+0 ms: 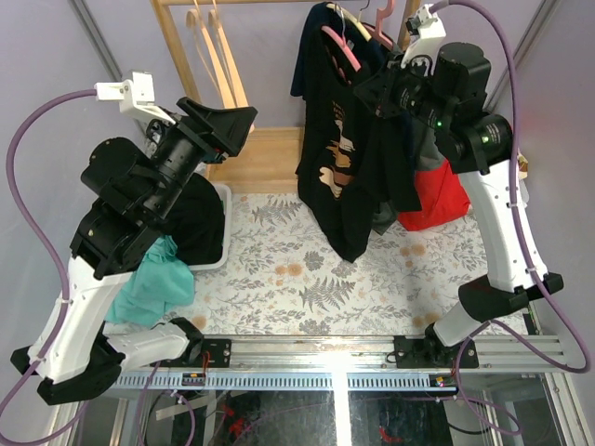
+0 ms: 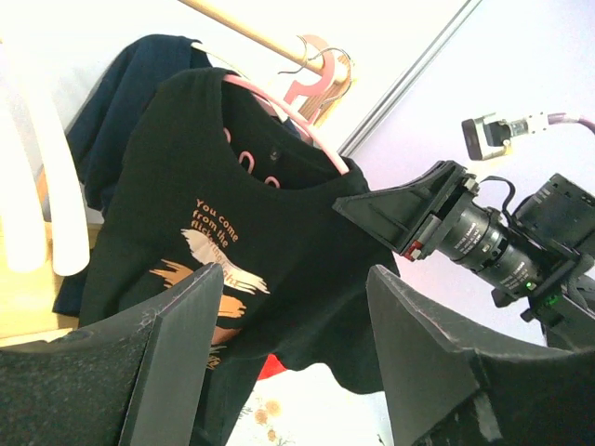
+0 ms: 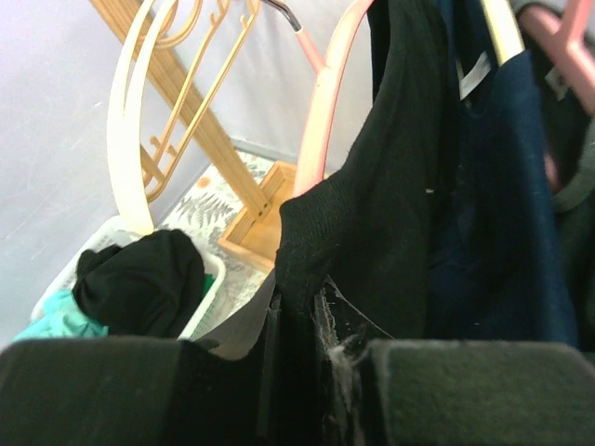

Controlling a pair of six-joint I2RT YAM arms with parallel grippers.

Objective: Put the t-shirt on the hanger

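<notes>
The black t-shirt (image 1: pixel 339 158) with a tan print hangs on the pink hanger (image 1: pixel 344 46) at the rail, its hem over the mat. My right gripper (image 1: pixel 379 93) is shut on the shirt's shoulder fabric beside the hanger's arm. In the right wrist view the jaws (image 3: pixel 302 311) pinch a black fold, with the pink hanger arm (image 3: pixel 325 102) just above. My left gripper (image 1: pixel 232 121) is open and empty, to the left of the shirt. The left wrist view shows the shirt (image 2: pixel 232 251), the hanger (image 2: pixel 302 116) in its collar, and the open gripper (image 2: pixel 293 348).
A navy t-shirt (image 3: pixel 502 186) hangs behind the black one. A red garment (image 1: pixel 437 200) lies on the mat at the right. Cream hangers (image 1: pixel 214 46) hang on the wooden rack (image 1: pixel 270 153). A white basket (image 1: pixel 223 242) holds dark clothes, and a teal garment (image 1: pixel 153 283) spills over it.
</notes>
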